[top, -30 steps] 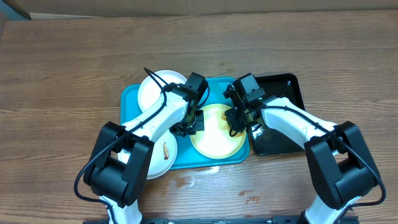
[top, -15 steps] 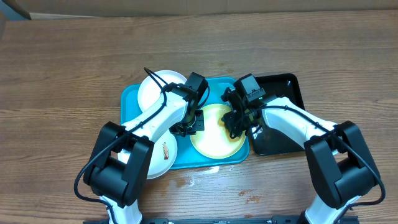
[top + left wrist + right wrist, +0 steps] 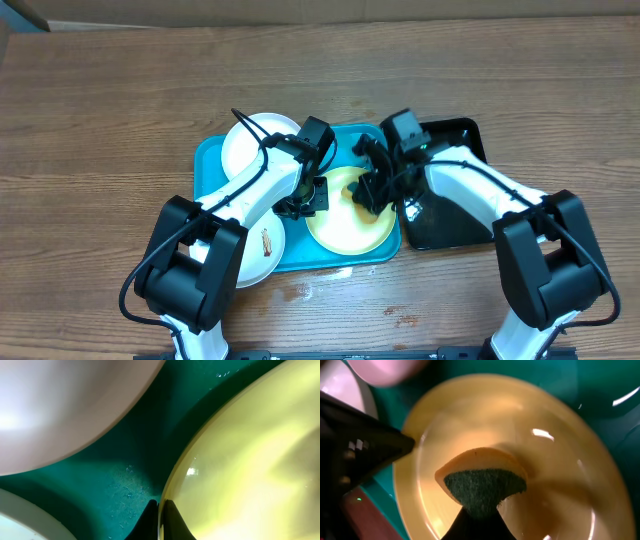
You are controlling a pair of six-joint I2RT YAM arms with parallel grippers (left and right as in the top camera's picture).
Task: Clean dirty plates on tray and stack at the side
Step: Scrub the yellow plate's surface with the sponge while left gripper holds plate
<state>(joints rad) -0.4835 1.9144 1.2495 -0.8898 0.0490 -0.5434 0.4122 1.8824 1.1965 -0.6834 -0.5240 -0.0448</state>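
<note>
The right gripper (image 3: 477,521) is closed on a sponge (image 3: 482,482), whose dark green scrubbing face and yellow back are seen in the right wrist view. There the sponge is pressed onto the inside of the yellow-green plate (image 3: 560,475). In the overhead view the sponge is partly hidden by the right gripper (image 3: 372,190), and only a patch of its yellow back is shown on the plate.

Across the plate from the sponge, the left gripper (image 3: 160,516) is clamped on the plate's rim, one finger on each side of the edge. This pinch is made out in the left wrist view alone. From overhead the left gripper (image 3: 308,192) is seen only as a dark block at the plate's near-left edge.

The plate is lying in the blue tray (image 3: 210,165), whose wet floor (image 3: 130,460) is shown close up by the left wrist camera.

Beyond the left gripper, a white plate (image 3: 250,145) is resting at the tray's far corner. A second white plate (image 3: 250,262), marked with a brown smear (image 3: 266,242), is overhanging the tray's near edge.

On the outer side of the right gripper, a black tray (image 3: 455,135) is set touching the blue one on the wooden table (image 3: 100,100).
</note>
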